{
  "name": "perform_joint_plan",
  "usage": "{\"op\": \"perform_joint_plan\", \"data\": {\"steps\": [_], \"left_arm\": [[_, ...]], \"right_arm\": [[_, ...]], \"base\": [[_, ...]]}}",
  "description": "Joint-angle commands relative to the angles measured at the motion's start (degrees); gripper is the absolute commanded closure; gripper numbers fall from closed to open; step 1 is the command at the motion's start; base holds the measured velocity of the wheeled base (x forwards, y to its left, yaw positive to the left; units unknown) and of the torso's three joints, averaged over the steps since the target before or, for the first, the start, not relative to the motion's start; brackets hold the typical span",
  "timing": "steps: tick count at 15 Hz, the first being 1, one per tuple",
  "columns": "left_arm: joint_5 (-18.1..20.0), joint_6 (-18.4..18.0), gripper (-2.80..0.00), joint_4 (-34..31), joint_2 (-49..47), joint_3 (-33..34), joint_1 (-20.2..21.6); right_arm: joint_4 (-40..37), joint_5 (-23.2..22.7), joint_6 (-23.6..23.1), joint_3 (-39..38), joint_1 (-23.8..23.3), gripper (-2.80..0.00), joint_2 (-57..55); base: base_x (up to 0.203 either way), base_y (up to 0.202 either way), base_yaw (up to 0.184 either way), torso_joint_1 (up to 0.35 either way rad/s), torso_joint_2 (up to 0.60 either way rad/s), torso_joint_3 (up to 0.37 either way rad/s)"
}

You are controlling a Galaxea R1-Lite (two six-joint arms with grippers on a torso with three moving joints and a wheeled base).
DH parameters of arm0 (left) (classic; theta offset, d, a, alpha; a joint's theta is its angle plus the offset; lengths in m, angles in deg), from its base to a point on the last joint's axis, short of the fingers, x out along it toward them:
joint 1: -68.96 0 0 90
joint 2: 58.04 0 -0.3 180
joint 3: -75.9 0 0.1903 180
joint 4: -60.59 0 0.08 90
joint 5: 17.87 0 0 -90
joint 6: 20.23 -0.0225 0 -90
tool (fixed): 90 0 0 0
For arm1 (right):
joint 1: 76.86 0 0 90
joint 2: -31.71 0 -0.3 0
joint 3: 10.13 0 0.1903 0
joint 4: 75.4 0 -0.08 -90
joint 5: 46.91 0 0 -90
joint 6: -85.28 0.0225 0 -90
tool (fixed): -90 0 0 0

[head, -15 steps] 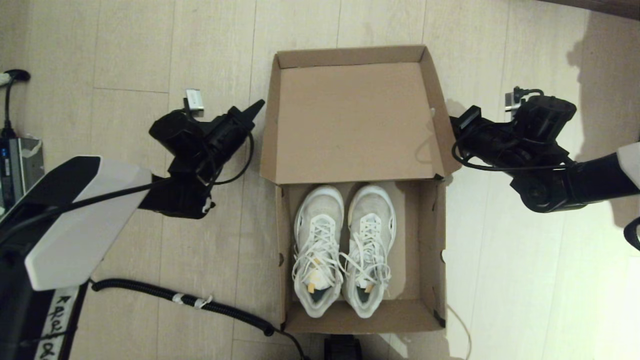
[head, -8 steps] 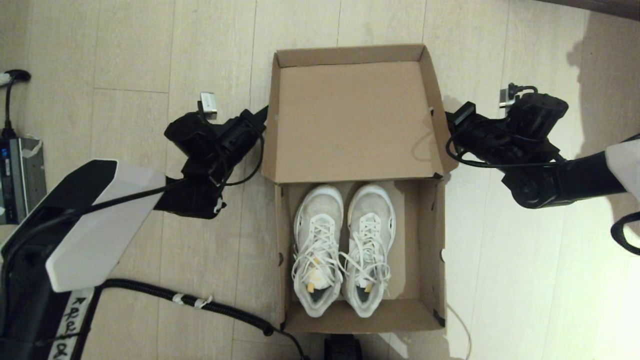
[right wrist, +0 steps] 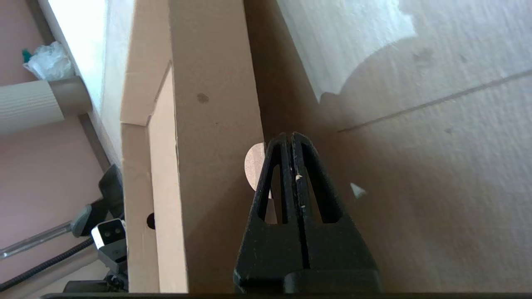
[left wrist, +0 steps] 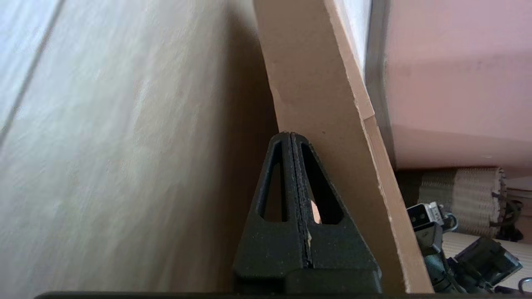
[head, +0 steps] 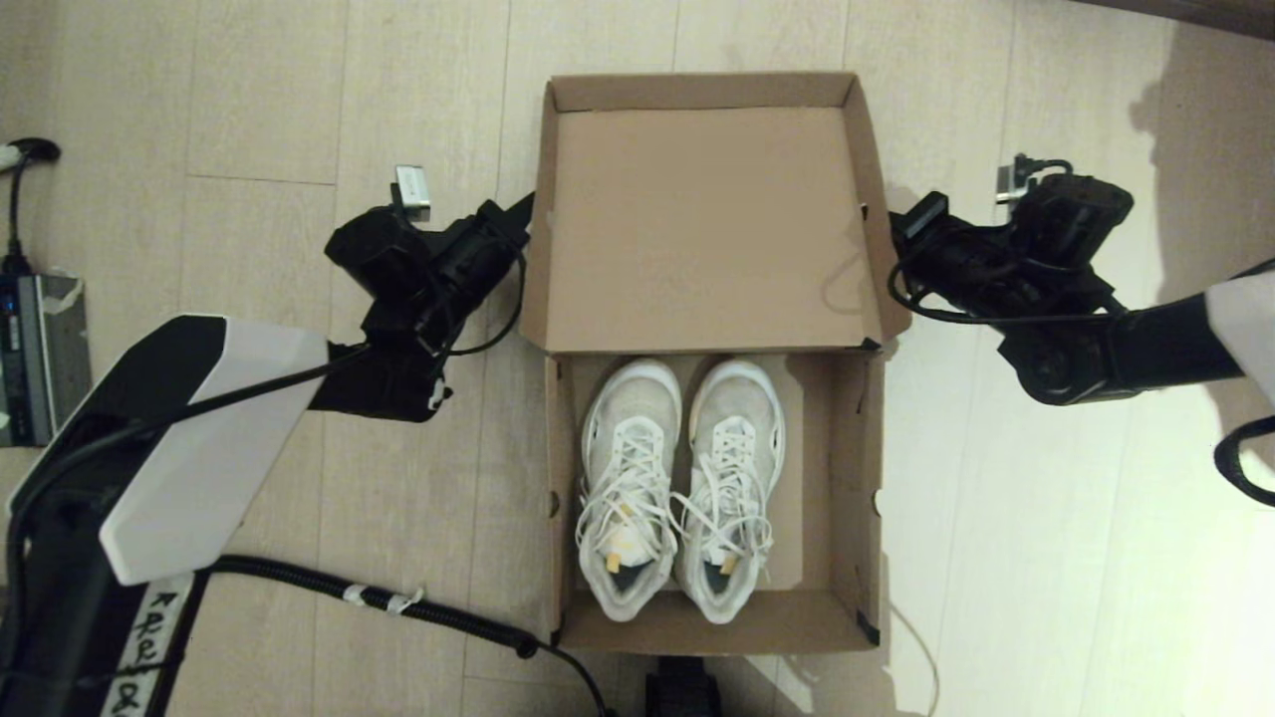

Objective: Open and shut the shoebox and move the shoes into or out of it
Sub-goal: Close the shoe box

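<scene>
The shoebox (head: 832, 468) sits open on the floor (head: 259, 100), straight ahead of the robot. Inside its nearer half lie the shoes (head: 677, 488), side by side and touching, heels toward the robot and toes toward the hinge, set against the box's left wall with bare cardboard on their right. Beyond them the lid (head: 702, 219) is folded back and tilted up, its inner face showing. The left pincer (head: 520, 211) is at the lid's left side flap, its fingers pressed together, one finger's flank against the flap's outer face in the left wrist view. The right pincer (head: 901, 225) is at the lid's right side flap, fingers likewise together, just beside the cardboard near a round cutout (right wrist: 254, 166).
</scene>
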Motion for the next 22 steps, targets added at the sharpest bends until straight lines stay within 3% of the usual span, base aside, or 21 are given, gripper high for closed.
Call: {"op": "perform_joint_plan", "data": {"steps": [1, 12, 22], "left_arm": [[0.14, 0.34, 0.00, 0.44, 1.86, 0.47, -0.25], [-0.09, 0.34, 0.00, 1.05, 16.59, 13.62, -3.49], [-0.48, 0.08, 0.00, 1.81, 33.79, 31.78, -8.81]], "right_arm": [[0.21, -0.23, 0.32, 0.04, 0.07, 0.00, 1.58], [-4.26, -0.29, 0.57, -3.19, 0.07, 0.00, 13.31], [-7.10, -0.83, 0.85, -16.28, 0.16, 0.00, 30.16]], "base": [[0.000, 0.000, 0.000, 0.000, 0.00, 0.000], [0.000, 0.000, 0.000, 0.000, 0.00, 0.000], [0.000, 0.000, 0.000, 0.000, 0.00, 0.000]]}}
